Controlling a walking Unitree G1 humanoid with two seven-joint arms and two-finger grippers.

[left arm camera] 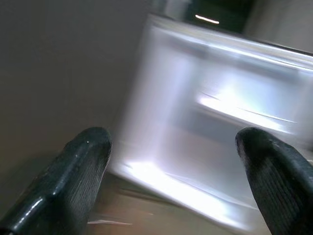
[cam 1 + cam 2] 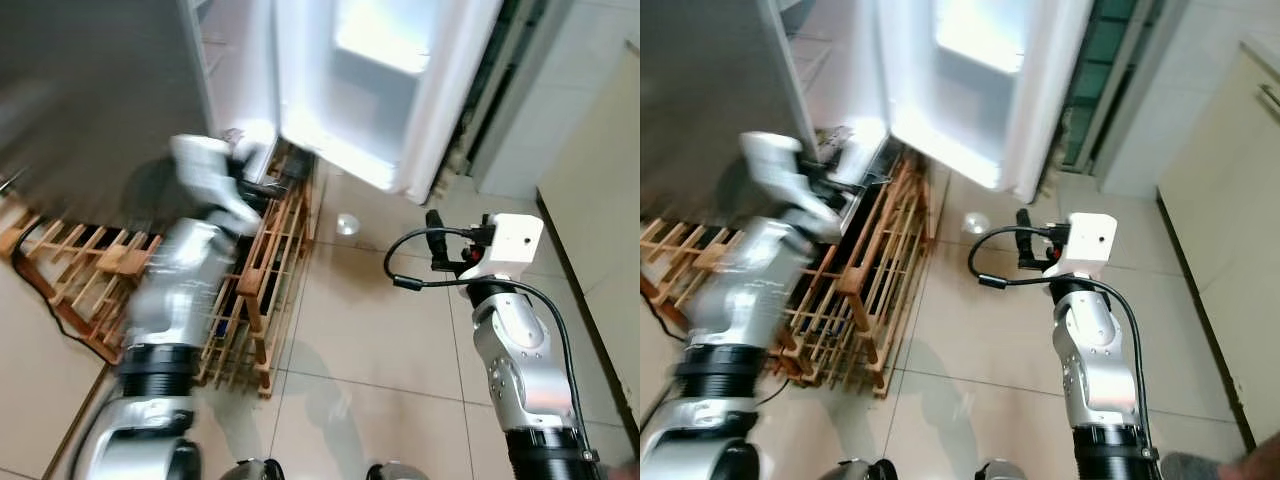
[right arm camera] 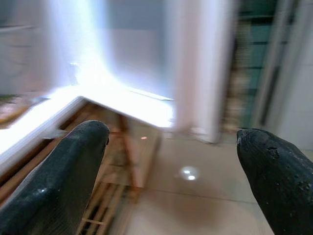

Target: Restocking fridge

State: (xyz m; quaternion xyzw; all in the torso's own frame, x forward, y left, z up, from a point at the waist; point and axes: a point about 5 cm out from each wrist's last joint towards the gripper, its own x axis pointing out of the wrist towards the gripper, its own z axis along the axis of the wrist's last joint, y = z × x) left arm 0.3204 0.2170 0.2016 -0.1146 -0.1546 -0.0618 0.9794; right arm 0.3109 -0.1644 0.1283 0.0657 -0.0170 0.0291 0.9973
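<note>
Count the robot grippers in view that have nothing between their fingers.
2. The left gripper is open by the fridge door, above the wooden pallet; the right gripper is open over the tiled floor.

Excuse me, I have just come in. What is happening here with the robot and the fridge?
The humanoid robot stands on the tiled floor in front of a fridge whose white door hangs open. Both grippers are empty, with fingers spread. The left gripper is raised near the bottom of the open fridge, above the low wooden slatted rack, and looks blurred, as if moving. The right gripper is held over the floor, pointing toward the door. Nothing is being carried at this moment.
</note>
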